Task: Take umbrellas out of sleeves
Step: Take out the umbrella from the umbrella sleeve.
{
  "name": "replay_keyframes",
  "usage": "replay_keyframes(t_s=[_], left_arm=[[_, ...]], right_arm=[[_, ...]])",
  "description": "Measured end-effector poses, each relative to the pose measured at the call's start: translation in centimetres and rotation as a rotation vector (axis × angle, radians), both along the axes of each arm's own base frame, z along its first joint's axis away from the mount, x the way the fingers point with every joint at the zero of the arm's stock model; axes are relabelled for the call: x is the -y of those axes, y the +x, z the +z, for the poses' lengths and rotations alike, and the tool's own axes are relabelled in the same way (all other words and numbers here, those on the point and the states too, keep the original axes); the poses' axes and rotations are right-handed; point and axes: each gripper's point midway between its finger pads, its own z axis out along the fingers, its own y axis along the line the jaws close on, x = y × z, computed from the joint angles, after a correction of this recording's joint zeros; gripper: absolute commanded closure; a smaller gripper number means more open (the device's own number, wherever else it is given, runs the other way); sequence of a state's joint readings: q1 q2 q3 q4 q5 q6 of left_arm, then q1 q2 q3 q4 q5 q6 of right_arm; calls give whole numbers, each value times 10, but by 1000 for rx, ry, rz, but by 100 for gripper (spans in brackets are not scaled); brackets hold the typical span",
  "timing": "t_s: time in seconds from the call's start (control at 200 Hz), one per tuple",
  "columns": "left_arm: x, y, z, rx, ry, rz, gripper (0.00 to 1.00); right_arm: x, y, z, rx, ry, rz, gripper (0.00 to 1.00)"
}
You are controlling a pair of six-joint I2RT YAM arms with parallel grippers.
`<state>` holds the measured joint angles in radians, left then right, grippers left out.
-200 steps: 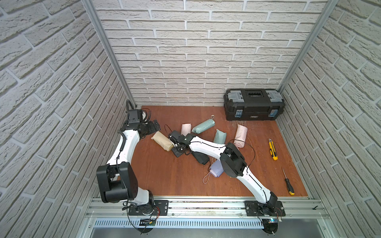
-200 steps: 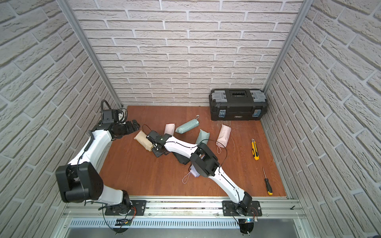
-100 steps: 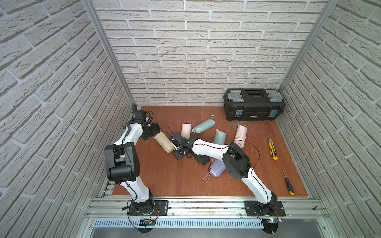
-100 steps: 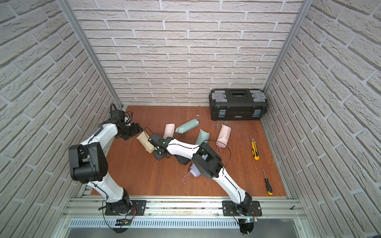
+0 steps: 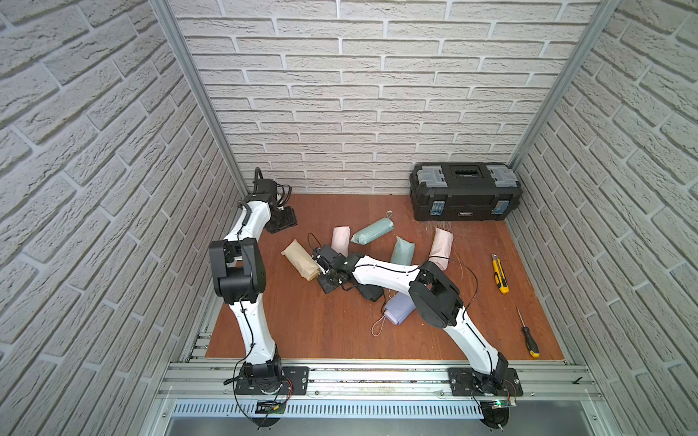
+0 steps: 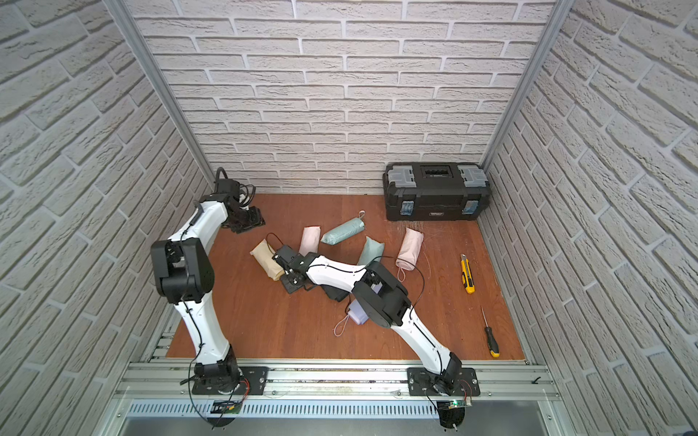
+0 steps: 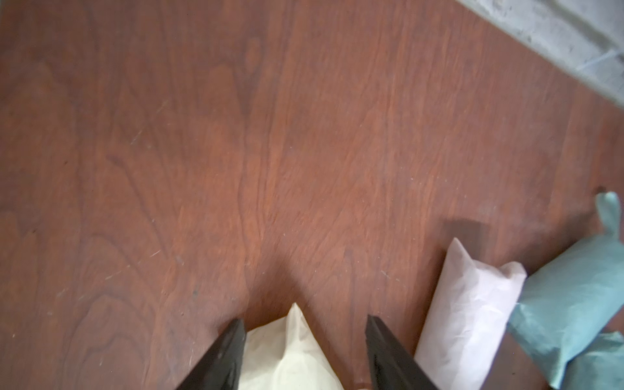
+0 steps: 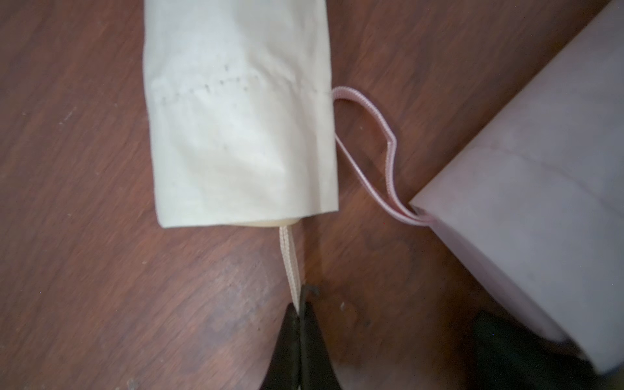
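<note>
A beige umbrella in its beige sleeve [image 5: 301, 260] [image 6: 267, 260] lies left of centre on the wooden floor. My right gripper [image 5: 321, 260] [image 8: 299, 310] is shut on the umbrella's beige wrist strap [image 8: 290, 263], which comes out of the sleeve's open end [image 8: 239, 118]. My left gripper [image 5: 281, 221] [image 7: 304, 324] hangs over the sleeve's far closed tip [image 7: 290, 351], jaws apart on either side of it. Other sleeved umbrellas lie around: pink [image 5: 341, 240], mint [image 5: 373, 231], mint [image 5: 402, 251], pink [image 5: 441, 243], lilac [image 5: 398, 307], black [image 5: 370, 292].
A black toolbox [image 5: 466, 190] stands at the back right. A yellow utility knife [image 5: 499, 273] and a screwdriver [image 5: 528, 338] lie along the right side. Brick walls close in the floor on three sides, and the left gripper is near the back-left corner.
The left arm has reached forward while its gripper moved across and came lower, and its jaws have narrowed. The right gripper has stayed shut on the strap.
</note>
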<state>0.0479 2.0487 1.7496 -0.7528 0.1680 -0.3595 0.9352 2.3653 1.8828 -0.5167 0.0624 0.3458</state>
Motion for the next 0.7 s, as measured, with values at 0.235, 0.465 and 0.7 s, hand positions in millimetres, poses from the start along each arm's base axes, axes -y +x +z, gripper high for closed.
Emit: replay_keyframes(t_s=[0.235, 0.465, 0.7], left_arm=[[14, -16, -31, -124, 65, -64, 38], [12, -25, -44, -177, 117, -91, 41], [10, -30, -60, -222, 144, -117, 58]], right_arm=[[0, 0, 0, -3, 3, -8, 97], [0, 0, 0, -4, 5, -13, 97], [0, 0, 0, -4, 8, -15, 97]])
